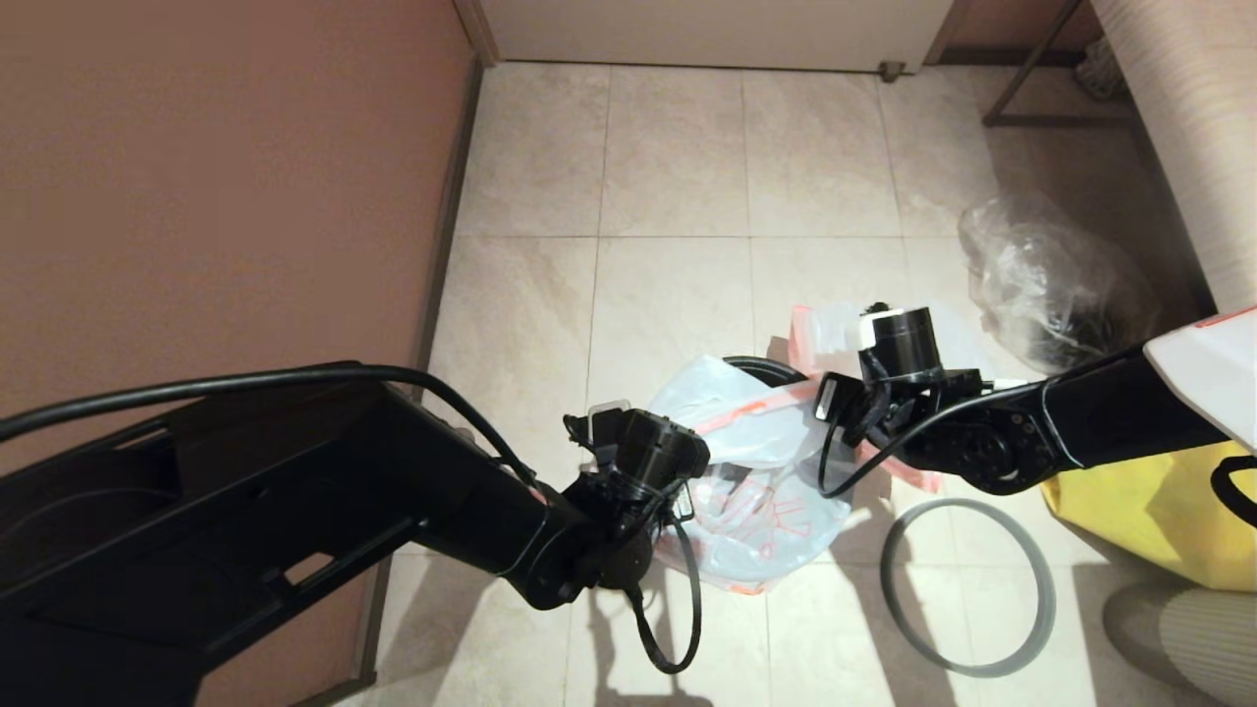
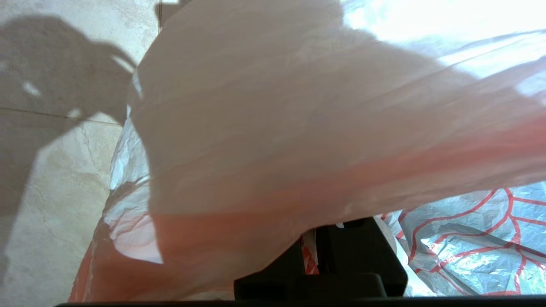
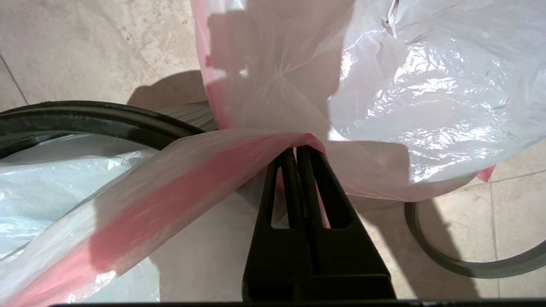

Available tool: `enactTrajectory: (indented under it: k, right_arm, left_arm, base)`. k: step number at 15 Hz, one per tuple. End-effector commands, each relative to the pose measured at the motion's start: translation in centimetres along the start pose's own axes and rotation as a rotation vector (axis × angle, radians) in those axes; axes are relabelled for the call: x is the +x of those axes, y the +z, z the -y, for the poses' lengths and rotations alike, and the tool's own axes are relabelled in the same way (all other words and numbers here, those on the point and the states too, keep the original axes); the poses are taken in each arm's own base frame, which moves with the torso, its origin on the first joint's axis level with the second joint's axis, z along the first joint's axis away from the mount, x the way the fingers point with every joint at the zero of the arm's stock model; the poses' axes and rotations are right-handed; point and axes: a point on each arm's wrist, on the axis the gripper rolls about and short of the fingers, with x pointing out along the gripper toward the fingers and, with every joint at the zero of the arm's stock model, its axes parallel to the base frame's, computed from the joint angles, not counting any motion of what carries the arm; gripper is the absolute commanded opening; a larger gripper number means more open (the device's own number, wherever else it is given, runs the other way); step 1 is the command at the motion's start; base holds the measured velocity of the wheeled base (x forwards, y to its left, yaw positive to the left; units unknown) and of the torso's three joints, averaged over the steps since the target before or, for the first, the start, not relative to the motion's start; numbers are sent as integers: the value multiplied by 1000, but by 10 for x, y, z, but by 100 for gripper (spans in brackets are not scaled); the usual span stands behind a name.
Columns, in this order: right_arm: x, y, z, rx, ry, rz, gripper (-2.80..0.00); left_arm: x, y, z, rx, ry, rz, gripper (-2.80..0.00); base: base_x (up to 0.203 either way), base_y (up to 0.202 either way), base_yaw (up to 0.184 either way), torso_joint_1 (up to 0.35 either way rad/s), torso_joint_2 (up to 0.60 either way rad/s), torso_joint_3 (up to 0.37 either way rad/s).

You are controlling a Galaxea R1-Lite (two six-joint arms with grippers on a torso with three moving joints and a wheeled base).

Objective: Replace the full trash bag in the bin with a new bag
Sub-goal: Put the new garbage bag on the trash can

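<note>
The new bag (image 1: 766,491), limp white plastic with an orange leaf drawing (image 2: 469,238), hangs over the mouth of the black bin (image 1: 761,369). Its orange-pink edge is stretched between my two grippers. My left gripper (image 1: 687,496) is shut on that edge at the near side, with a red-and-white strip pinched between the fingers (image 2: 349,251). My right gripper (image 3: 295,149) is shut on the pink edge (image 3: 149,183) beside the bin's rim (image 3: 85,117). The full trash bag (image 3: 426,85) sits on the floor just behind the right gripper (image 1: 830,403).
The grey rim ring (image 1: 1046,589) lies flat on the tiles to the right of the bin. A clear bag with dark contents (image 1: 1051,285) rests further back right. A yellow fabric sack (image 1: 1159,511) is at the right edge. A brown wall (image 1: 226,177) runs along the left.
</note>
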Motion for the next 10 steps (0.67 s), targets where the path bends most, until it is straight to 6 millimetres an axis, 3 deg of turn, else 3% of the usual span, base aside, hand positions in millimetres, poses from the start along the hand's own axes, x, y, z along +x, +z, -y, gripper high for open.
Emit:
enactTrajectory:
  k: [1, 10]
  right_arm:
    - [3, -3, 0, 0, -1, -7, -280]
    - [-8, 3, -11, 25, 56, -16, -280]
  left_arm:
    - [-1, -3, 1, 2, -2, -3, -280]
    - [-5, -21, 4, 69, -27, -53, -280]
  base:
    - [0, 0, 0, 0, 0, 0]
    - [0, 0, 0, 0, 0, 0]
